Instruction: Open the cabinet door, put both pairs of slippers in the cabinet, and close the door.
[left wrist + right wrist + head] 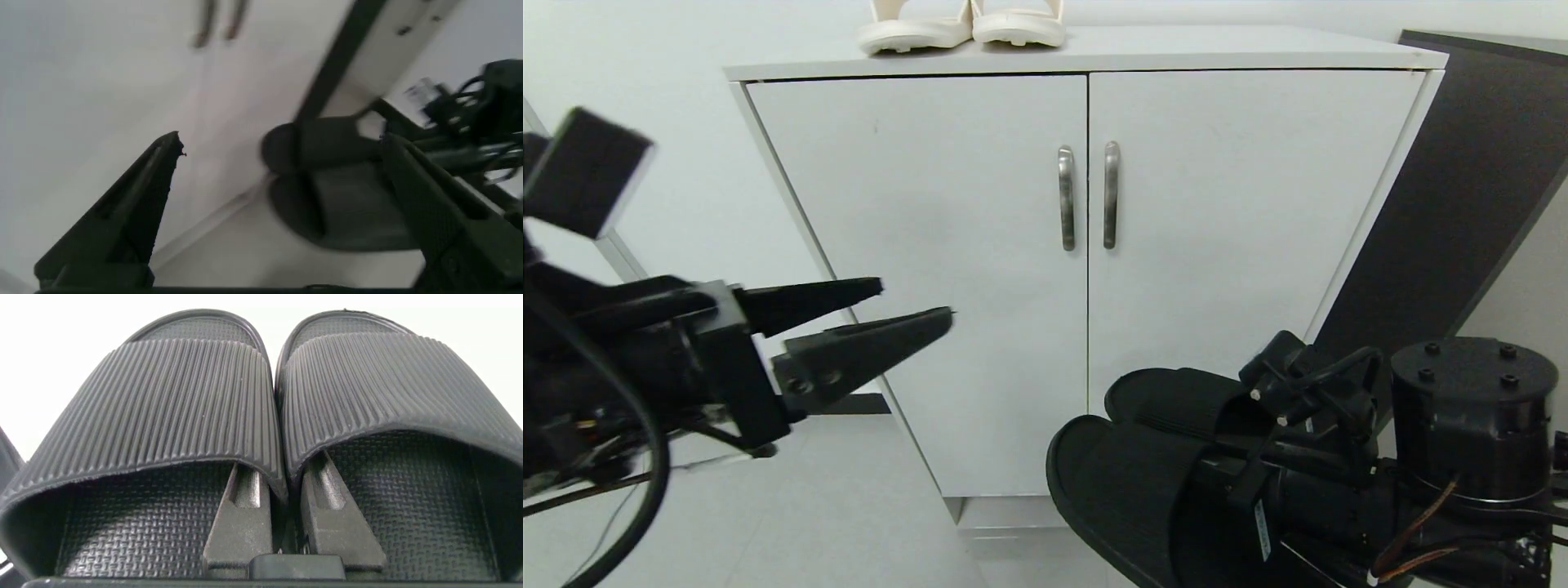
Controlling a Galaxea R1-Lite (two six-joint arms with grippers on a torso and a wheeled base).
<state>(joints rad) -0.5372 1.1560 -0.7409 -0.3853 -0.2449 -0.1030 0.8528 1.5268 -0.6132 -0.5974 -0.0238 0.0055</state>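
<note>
We hold our left pincer (916,299) wide before the closed cabinet (1241,204), white slippers (964,28) on top, while our right pincer (286,518) clamps the black slippers (1127,482).

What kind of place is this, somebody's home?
Likely a home entryway, or a mock-up of one: a white cabinet with two closed doors against a plain wall, cream slippers on top, and black slippers held in front of it.

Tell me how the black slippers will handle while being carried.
Probably light and flexible: the black slippers look like ribbed rubber or foam. The right gripper pinches only their adjoining side walls, so they may sag or swing. Their textured surface suggests little slipping.
</note>
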